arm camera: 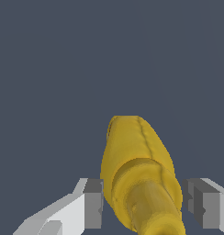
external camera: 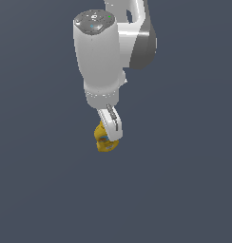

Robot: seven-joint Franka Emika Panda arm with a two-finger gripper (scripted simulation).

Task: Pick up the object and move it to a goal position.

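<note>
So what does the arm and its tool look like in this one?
The arm is glossy white with rounded segments, a dark grey joint band and a grey cap with small teal dots. The tool has white fingers ending in grey, blocky pads. No cables visible.

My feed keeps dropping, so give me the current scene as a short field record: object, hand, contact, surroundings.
object: small yellow bottle-like item, ridged, lying between the fingers in the wrist view
hand: Panda hand, pointing down over the object
fingers: one on each side of the object; one pad close against it, the other with a narrow gap
contact: cannot tell whether the grip is closed
surroundings: plain dark grey surface; no goal marker visible
</note>
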